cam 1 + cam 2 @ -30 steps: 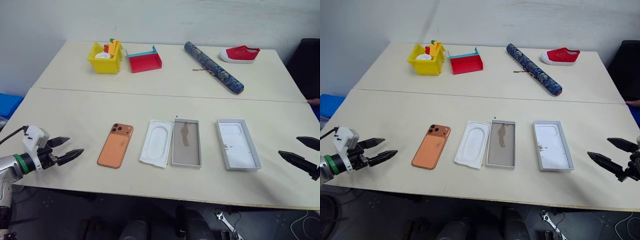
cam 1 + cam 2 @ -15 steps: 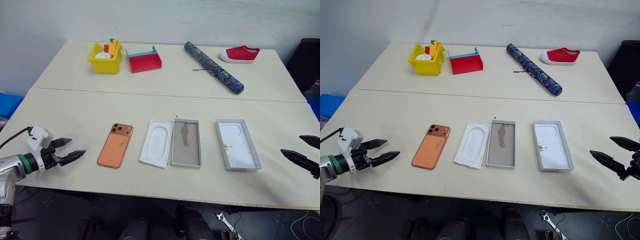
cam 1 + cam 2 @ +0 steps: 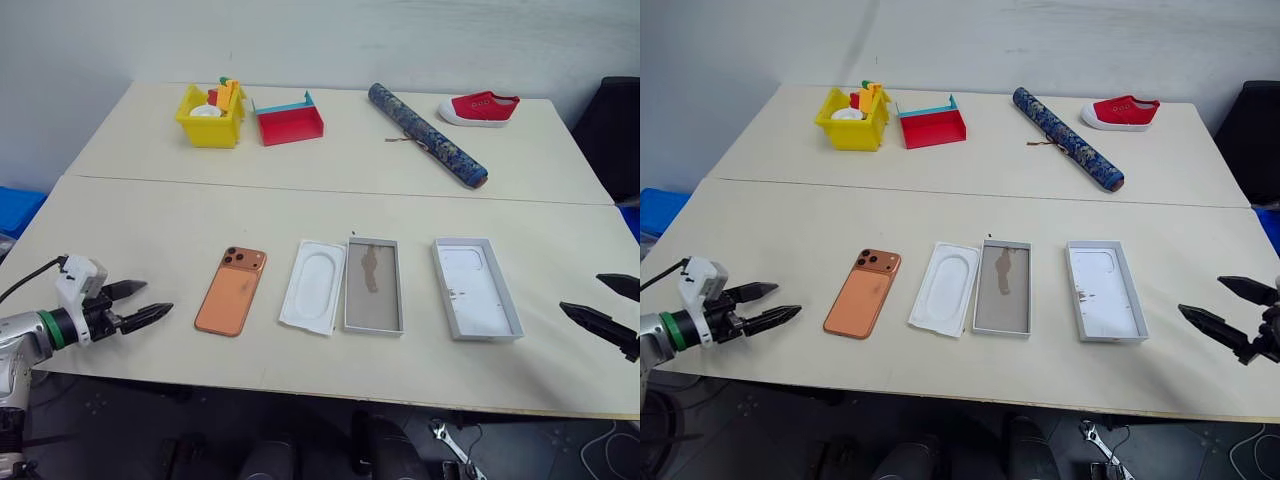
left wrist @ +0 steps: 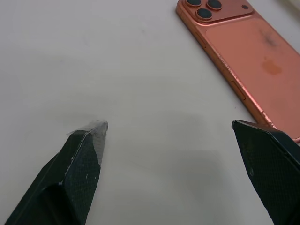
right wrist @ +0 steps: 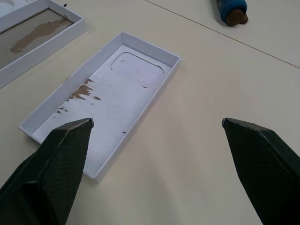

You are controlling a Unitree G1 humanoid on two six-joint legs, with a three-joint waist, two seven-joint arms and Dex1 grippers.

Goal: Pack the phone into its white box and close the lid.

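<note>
From my seat, the right claw is cut off at the edge of the head views; I see its two black fingers spread wide and holding nothing, over the desk near its right end. In the left wrist view the phone runs off the picture, so I see its camera block and part of its back but not its far end. The lid lies open side up, so its outer face is hidden from me; brownish scuffs mark its white inside. What lies in the yellow bin at the back is too small for me to tell.

The phone lies face down on the desk, left of the white plastic insert, and the white box sits just right of that insert, touching or nearly so. The lid lies apart, further right. The left claw hangs wide and empty, left of the phone and not touching it.

Against a second ago, the left claw sits a little lower in the head view and its wrist has tipped; the phone, box, lid and insert lie unchanged, and the right claw has barely shifted.
</note>
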